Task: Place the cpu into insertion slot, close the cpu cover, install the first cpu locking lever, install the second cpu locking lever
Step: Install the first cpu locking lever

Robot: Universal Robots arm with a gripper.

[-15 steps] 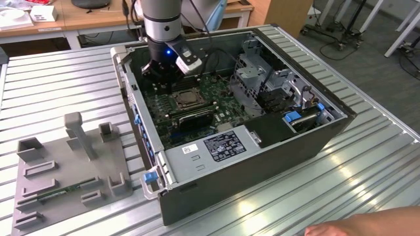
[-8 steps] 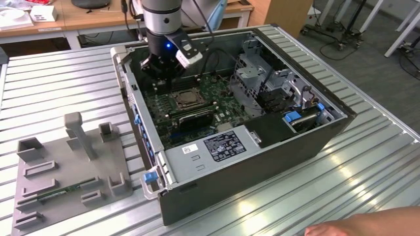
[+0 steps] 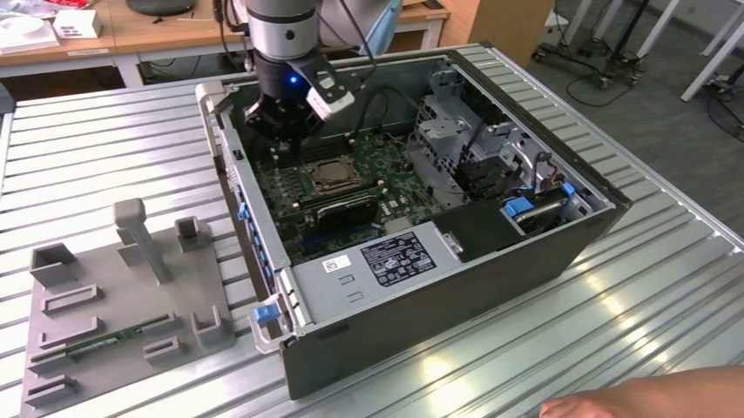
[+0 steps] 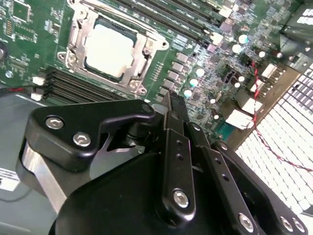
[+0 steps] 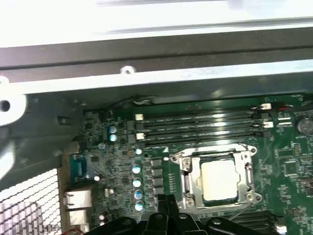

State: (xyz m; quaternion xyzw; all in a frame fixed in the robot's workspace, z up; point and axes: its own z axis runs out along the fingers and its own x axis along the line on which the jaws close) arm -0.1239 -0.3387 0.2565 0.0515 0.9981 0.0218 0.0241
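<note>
We see the chip (image 4: 110, 49) lying flat in the socket (image 4: 68, 58), with the cover frame (image 4: 143, 53) folded down around its rim. In the exterior view the socket sits near the middle of the green board (image 3: 389, 157), inside the open computer case (image 3: 465, 287) that lies on the slatted surface (image 3: 104, 157).

The end effector (image 3: 284, 144) hangs above the board at about eleven o'clock from the socket, close to the case's far corner. The case walls stand near it at nine and twelve o'clock. The metal drive cage (image 3: 448, 131) rises well apart at three o'clock. A long black block (image 3: 345, 209) lies just beside the socket at six o'clock, and the memory slots (image 5: 195, 125) run between the socket and the far wall.

The arm (image 3: 279, 35) comes straight down, wrist vertical. In both wrist views the fingertips (image 4: 172, 100) are pressed together, pinching nothing, clear of the board beside the socket.
</note>
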